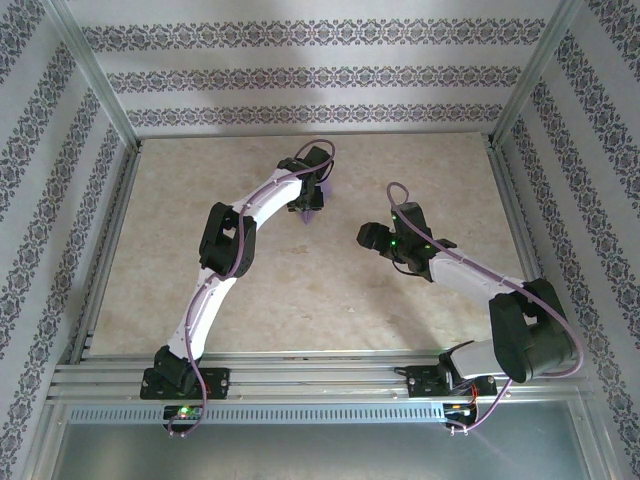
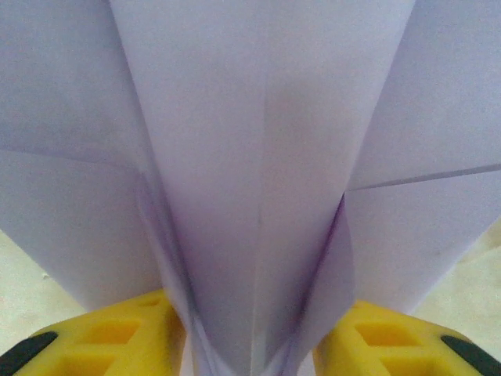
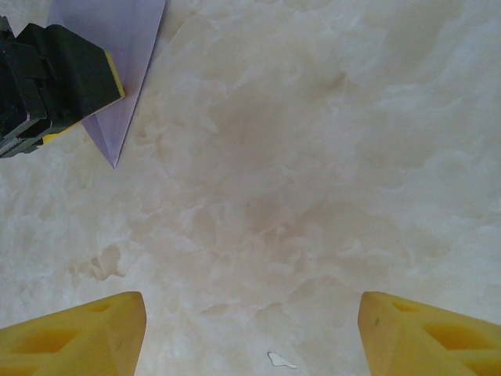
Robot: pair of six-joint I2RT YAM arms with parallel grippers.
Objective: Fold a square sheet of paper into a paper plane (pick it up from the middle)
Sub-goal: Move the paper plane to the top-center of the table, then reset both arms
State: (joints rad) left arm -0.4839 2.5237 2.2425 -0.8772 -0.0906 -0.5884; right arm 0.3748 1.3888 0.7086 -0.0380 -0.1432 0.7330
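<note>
The paper plane (image 2: 258, 157), folded from pale lavender paper, stands up between my left gripper's (image 2: 246, 345) yellow fingers. Its centre fold runs lengthwise and the wings spread to both sides. The jaws are parted and the paper's lower layers bulge loosely between them. In the top view the left gripper (image 1: 310, 198) is at the table's far middle, a bit of lavender paper (image 1: 313, 205) below it. The right wrist view shows the plane's pointed tip (image 3: 117, 137) on the table under a left finger (image 3: 78, 70). My right gripper (image 3: 250, 329) hovers open over bare table, right of the plane (image 1: 370, 237).
The beige marbled table (image 1: 300, 290) has a metal frame round it, with patterned walls on three sides. A small white speck (image 3: 280, 361) lies on the table between my right fingers. Both arm bases sit on the rail at the near edge (image 1: 320, 380).
</note>
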